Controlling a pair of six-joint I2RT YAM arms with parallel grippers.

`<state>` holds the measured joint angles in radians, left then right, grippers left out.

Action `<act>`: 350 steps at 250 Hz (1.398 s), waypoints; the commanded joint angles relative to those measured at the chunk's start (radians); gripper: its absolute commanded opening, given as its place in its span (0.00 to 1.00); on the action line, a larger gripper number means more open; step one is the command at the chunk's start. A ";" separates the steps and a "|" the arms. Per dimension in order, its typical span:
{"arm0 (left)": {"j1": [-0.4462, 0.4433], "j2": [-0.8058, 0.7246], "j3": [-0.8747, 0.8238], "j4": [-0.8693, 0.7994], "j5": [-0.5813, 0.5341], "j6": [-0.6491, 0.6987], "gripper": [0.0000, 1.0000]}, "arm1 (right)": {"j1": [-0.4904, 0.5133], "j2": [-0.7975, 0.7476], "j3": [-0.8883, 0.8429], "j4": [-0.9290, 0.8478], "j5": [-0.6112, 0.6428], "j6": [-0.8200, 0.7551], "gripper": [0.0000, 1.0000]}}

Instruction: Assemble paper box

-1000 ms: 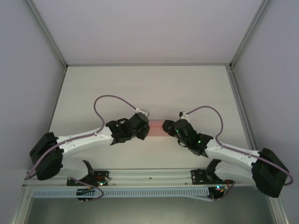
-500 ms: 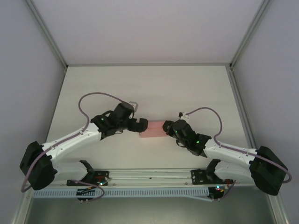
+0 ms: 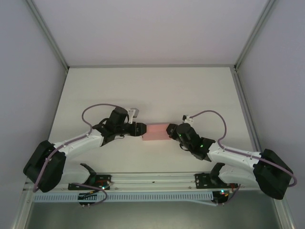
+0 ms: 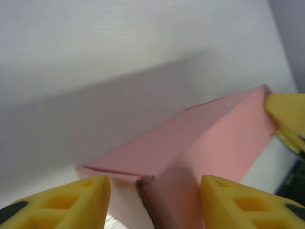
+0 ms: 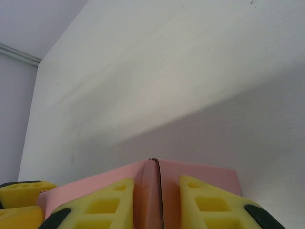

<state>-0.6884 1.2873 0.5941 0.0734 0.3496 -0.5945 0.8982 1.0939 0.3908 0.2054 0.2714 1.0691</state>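
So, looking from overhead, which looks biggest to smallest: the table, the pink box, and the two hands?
1. The table, by far the largest.
2. The pink box, left hand and right hand look about alike. Where each hand ends on its arm is unclear, so I won't rank them.

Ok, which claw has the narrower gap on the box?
The right claw, fingers close either side of the paper box's end seam; the left claw straddles its end much wider.
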 commanded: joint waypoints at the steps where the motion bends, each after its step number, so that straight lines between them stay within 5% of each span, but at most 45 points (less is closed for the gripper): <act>1: 0.004 0.052 -0.104 0.017 0.047 0.012 0.34 | -0.007 0.054 -0.100 -0.080 -0.071 -0.069 0.13; 31: 0.006 0.057 -0.183 0.137 0.055 0.031 0.00 | -0.020 0.061 -0.165 0.071 -0.119 -0.192 0.06; 88: 0.007 0.069 -0.242 0.224 0.062 0.078 0.00 | -0.076 0.072 -0.249 0.265 -0.269 -0.261 0.00; 140: 0.006 0.092 -0.181 0.177 0.068 0.063 0.00 | -0.081 0.072 -0.188 0.179 -0.263 -0.268 0.00; 156: 0.007 0.075 -0.134 0.112 0.045 0.059 0.20 | -0.080 0.044 -0.129 0.071 -0.240 -0.253 0.03; 168: 0.006 0.062 -0.083 0.042 0.023 0.060 0.25 | -0.080 0.020 -0.074 -0.033 -0.215 -0.245 0.15; 195: 0.007 0.044 0.043 -0.109 -0.052 0.076 0.52 | -0.079 -0.026 0.043 -0.237 -0.138 -0.226 0.33; 216: 0.006 0.025 0.131 -0.194 -0.111 0.105 0.83 | -0.083 -0.049 0.126 -0.340 -0.068 -0.242 0.47; 234: 0.008 0.003 0.204 -0.262 -0.177 0.117 0.99 | -0.093 -0.057 0.198 -0.411 -0.027 -0.285 0.59; 250: 0.009 -0.018 0.262 -0.309 -0.236 0.139 1.00 | -0.101 -0.060 0.255 -0.443 -0.018 -0.361 0.73; 265: 0.010 -0.036 0.311 -0.356 -0.323 0.147 1.00 | -0.110 -0.054 0.306 -0.454 -0.031 -0.465 0.99; 288: 0.022 -0.067 0.369 -0.425 -0.461 0.144 1.00 | -0.117 -0.036 0.371 -0.435 -0.109 -0.692 1.00; 313: 0.050 -0.105 0.391 -0.485 -0.652 0.120 1.00 | -0.118 0.012 0.441 -0.447 -0.330 -1.028 1.00; 350: 0.112 -0.181 0.358 -0.497 -0.725 0.128 1.00 | -0.115 0.163 0.617 -0.708 -0.596 -1.514 1.00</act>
<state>-0.6189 1.1633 0.9661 -0.3401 -0.2070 -0.4828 0.7807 1.1477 0.8860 -0.2668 -0.0631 0.0837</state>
